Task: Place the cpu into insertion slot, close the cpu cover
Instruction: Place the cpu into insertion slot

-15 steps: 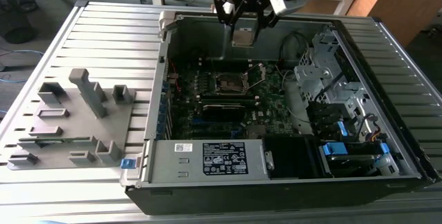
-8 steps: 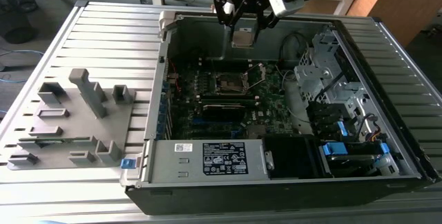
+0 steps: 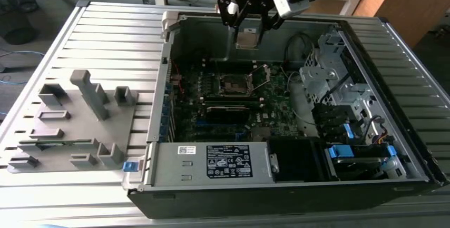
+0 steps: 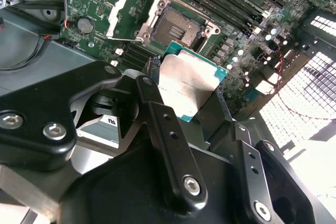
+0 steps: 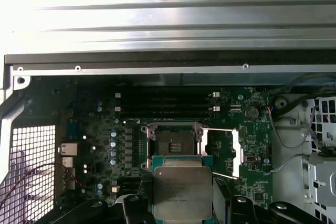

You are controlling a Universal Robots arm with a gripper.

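Transport step: end effector (image 5: 182,203) grips silver-grey square cpu (image 5: 182,192) above black square insertion slot (image 5: 173,141); silvery frame cpu cover (image 5: 237,153) open; seating likely needs square alignment.

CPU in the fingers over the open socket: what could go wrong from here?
1. The cpu is pinched only at its edges by the gripper; a slip could drop it onto the insertion slot contacts.
2. In the exterior view it hangs well above the slot, so any skew on the way down may seat it crooked.
3. The cpu cover stands open right beside the slot, so a finger might clip it or its lever.
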